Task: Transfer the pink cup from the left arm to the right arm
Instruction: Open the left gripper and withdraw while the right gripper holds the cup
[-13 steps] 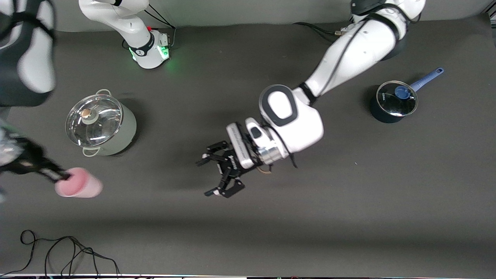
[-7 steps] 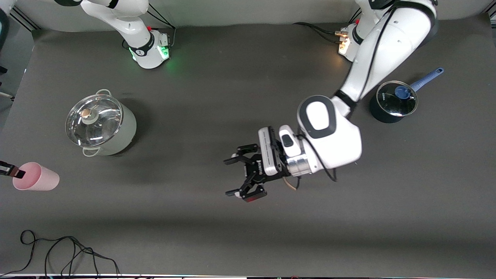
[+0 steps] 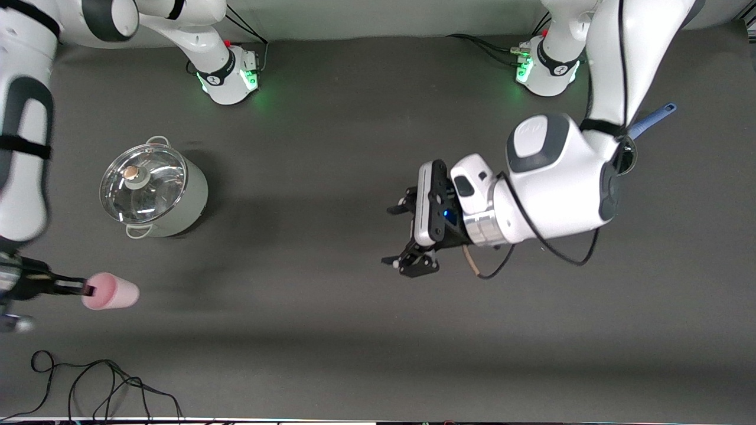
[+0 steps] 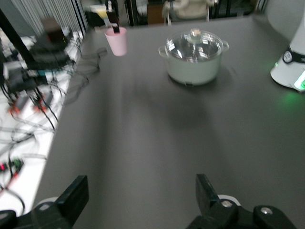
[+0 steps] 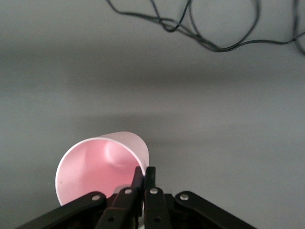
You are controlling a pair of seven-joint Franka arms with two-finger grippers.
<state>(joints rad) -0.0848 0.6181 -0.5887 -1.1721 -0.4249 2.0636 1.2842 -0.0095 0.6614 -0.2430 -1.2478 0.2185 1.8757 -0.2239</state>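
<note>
The small pale-pink tapered plastic cup point(image 3: 110, 291) is being held by the right gripper point(image 3: 87, 289), whose jaws are pinched shut on one side of the rim, one finger inside the mouth and one outside, as the right wrist view shows point(image 5: 102, 167). The cup is being carried upright, mouth up, above the dark worktop point(image 3: 331, 330) at the right arm's end, with a tangle of black cable point(image 3: 94, 383) lying on the worktop below and nearer the front camera. Beside the gripper, farther from that camera, a pale-green pot with a glass lid point(image 3: 155, 188) is standing.

The left gripper point(image 3: 410, 236) is being held over the middle of the worktop with its jaws spread wide and nothing between them. It is pointed toward the cup, which is seen well apart from it in the left wrist view point(image 4: 116, 41). A dark saucepan with a blue handle point(image 3: 649, 121) is partly hidden under the left arm.

Judging by this, the handover itself appears done: the cup is in the right arm's grip and the left gripper is empty. What is probably being called for next is a steady hold, since a grip on the rim alone could let the cup slip.
</note>
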